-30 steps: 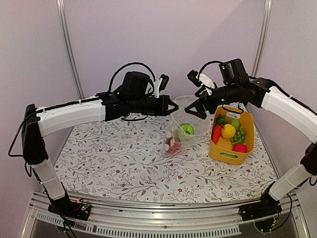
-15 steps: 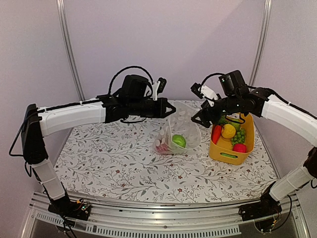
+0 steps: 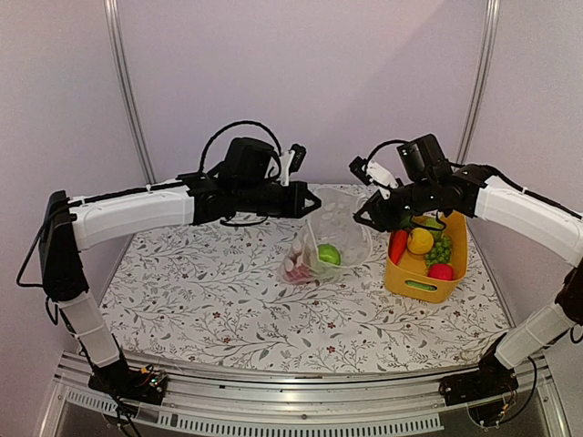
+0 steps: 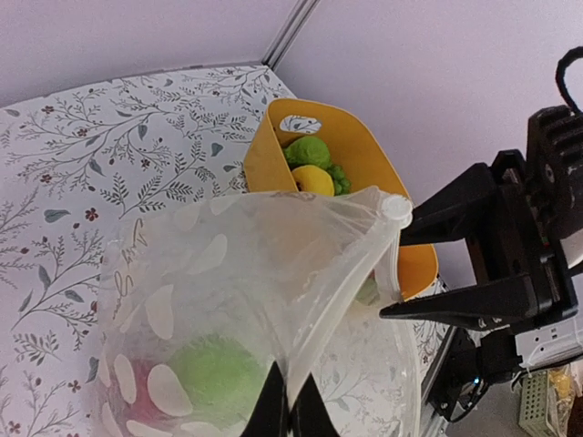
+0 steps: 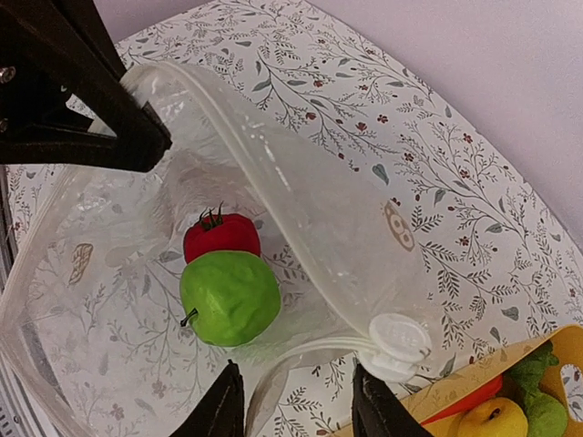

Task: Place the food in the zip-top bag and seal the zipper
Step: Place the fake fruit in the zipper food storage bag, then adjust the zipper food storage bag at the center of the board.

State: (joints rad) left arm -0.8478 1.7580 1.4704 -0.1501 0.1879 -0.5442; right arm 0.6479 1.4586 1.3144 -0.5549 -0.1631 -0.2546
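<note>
The zip-top bag point(image 3: 335, 235) hangs open between both arms, its bottom resting on the table. My left gripper point(image 3: 314, 201) is shut on the bag's left rim, and its fingertips point(image 4: 290, 414) pinch the plastic. A green apple point(image 5: 230, 296) and a red fruit point(image 5: 221, 235) lie inside the bag. My right gripper point(image 5: 296, 401) is at the bag's right rim, its jaws apart. The zipper point(image 5: 310, 350) runs between them, beside a white round tab point(image 5: 398, 339). More food fills the yellow bin point(image 3: 453, 266): carrot point(image 3: 397, 246), lemon point(image 3: 420, 240), grapes point(image 3: 440, 250), red fruit point(image 3: 441, 271).
The yellow bin stands at the right, close behind my right gripper. The floral tablecloth point(image 3: 200, 291) covers the table. Purple walls and metal posts point(image 3: 125, 91) enclose the back and sides.
The right gripper's jaws have narrowed around the bag's rim. The bag and the fruit inside have shifted left and lower. The left gripper has kept its grip.
</note>
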